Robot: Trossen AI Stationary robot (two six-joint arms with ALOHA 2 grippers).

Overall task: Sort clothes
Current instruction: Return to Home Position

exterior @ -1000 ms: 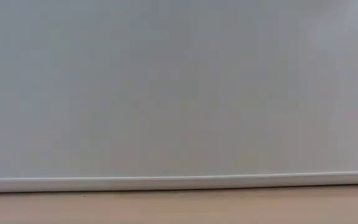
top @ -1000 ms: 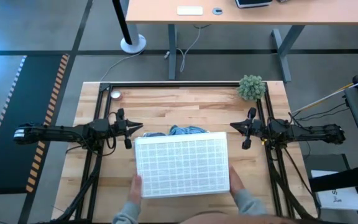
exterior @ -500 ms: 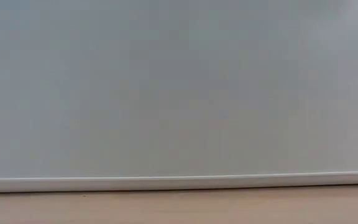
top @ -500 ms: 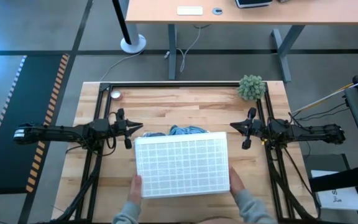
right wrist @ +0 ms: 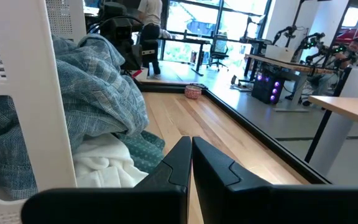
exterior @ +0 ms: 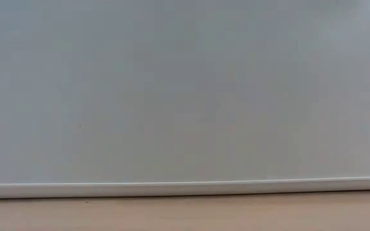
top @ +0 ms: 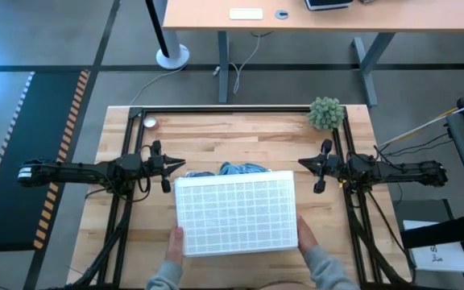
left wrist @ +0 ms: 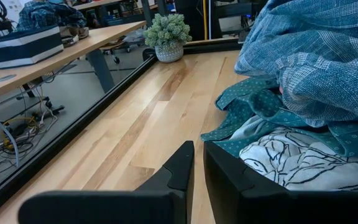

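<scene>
**Clothes spilling from a basket tipped on its side, both arms parked**

Clothes (top: 236,169) sit mid-table in a heap, mostly covered by a white perforated basket (top: 236,213) lying on its side, its opening toward the far edge. From above, only a light blue fold shows past the basket's far edge.

A person at the near edge of the table holds the basket, one hand (top: 176,240) at each near corner.

Left gripper (top: 170,167) hangs just beside the basket's far left corner, fingers nearly together with a thin gap, holding nothing. Its wrist view shows the heap close by: a light blue woven piece (left wrist: 316,56) on top, teal dotted fabric (left wrist: 253,106) below it, a white piece with dark line print (left wrist: 291,158) lowest, lying on the wood.

Right gripper (top: 315,167) hangs just beside the far right corner, fingers pressed together, empty. Its wrist view shows the basket's wall (right wrist: 39,93) upright, light blue cloth (right wrist: 98,87) spilling out, white fabric (right wrist: 104,165) and teal (right wrist: 145,146) beneath.

Small green plant (top: 326,113) stands at the table's far right corner, well apart from the heap. Low view is filled by a blank pale surface, likely the basket's bottom; nothing else can be made out there.
</scene>
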